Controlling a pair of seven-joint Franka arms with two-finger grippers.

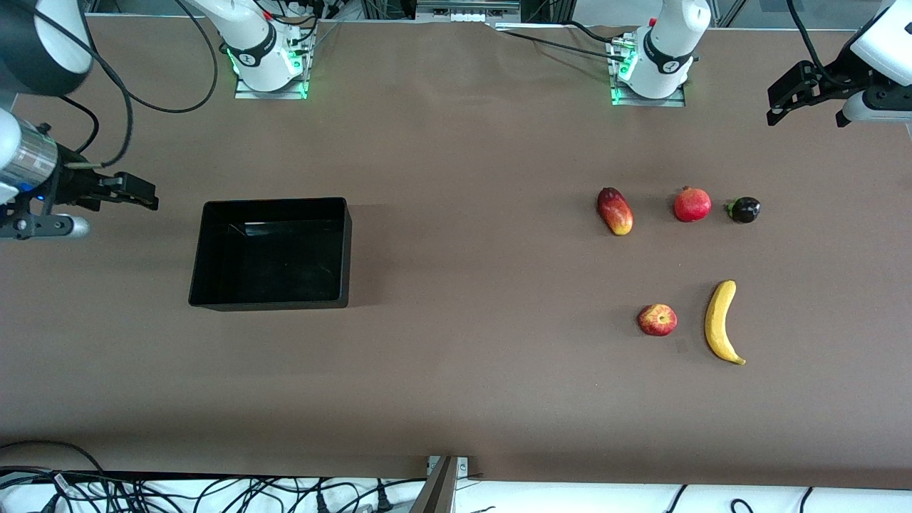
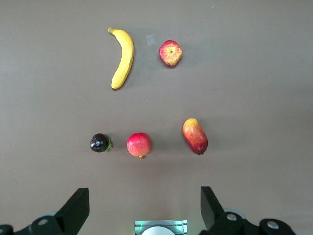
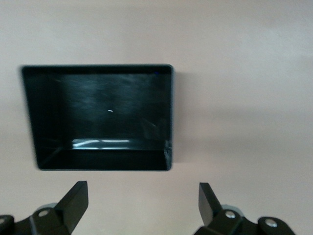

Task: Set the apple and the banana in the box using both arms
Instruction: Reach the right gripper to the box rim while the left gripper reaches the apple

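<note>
The apple and the banana lie side by side on the brown table toward the left arm's end. Both also show in the left wrist view, the apple and the banana. The black box stands empty toward the right arm's end and also shows in the right wrist view. My left gripper hangs open and empty over bare table at the left arm's end, apart from the fruits; its jaws stand wide. My right gripper hangs open and empty over bare table beside the box.
A red-yellow mango, a red pomegranate and a small dark fruit lie in a row farther from the front camera than the apple and banana. Cables run along the table's near edge.
</note>
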